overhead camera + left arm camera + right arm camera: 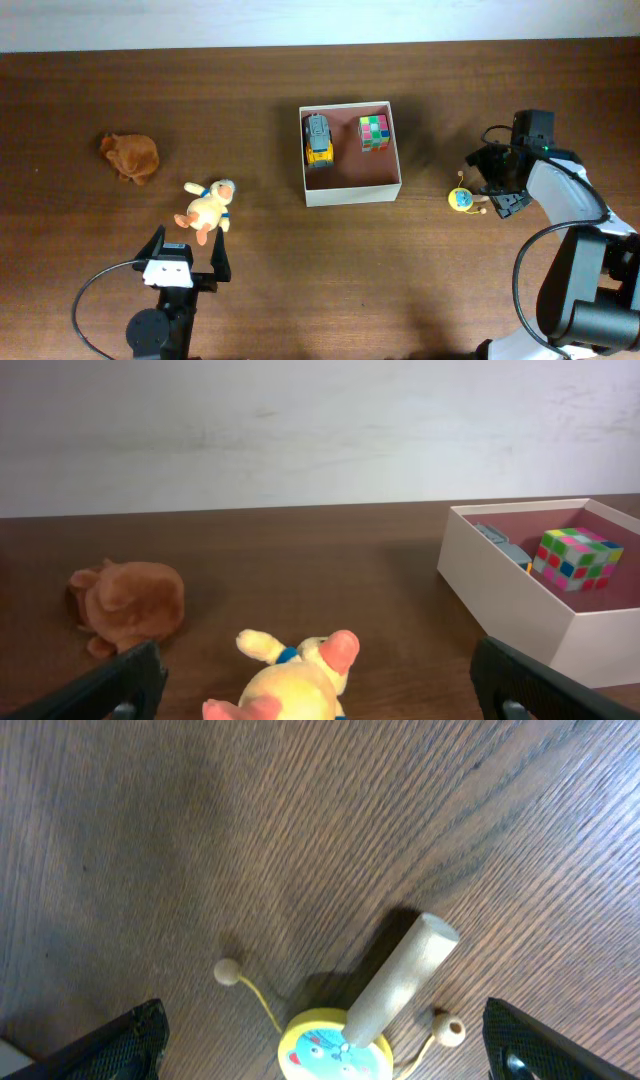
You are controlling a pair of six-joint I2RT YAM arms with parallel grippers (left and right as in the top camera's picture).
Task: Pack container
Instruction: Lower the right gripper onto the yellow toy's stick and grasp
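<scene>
you looked to be at a robot lab bench, not a home: a dark wood-grain table (300, 290) stood against a bare whitish wall (300, 430), the left arm (165, 325) and right arm (570, 200) were stationed at its edges, and a plush duck (207, 208) and a brown plush (130, 157) lay out as test props.

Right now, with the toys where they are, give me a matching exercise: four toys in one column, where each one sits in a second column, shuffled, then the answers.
Toys:
1. yellow plush duck
2. colour cube
3. toy drum with wooden handle
4. brown plush toy

Places:
A. inside the container
B. on the table beside the right gripper
C. alone at the far left
D. just ahead of the left gripper

Pairs: 1-D, 2-A, 3-B, 4-C.
</scene>
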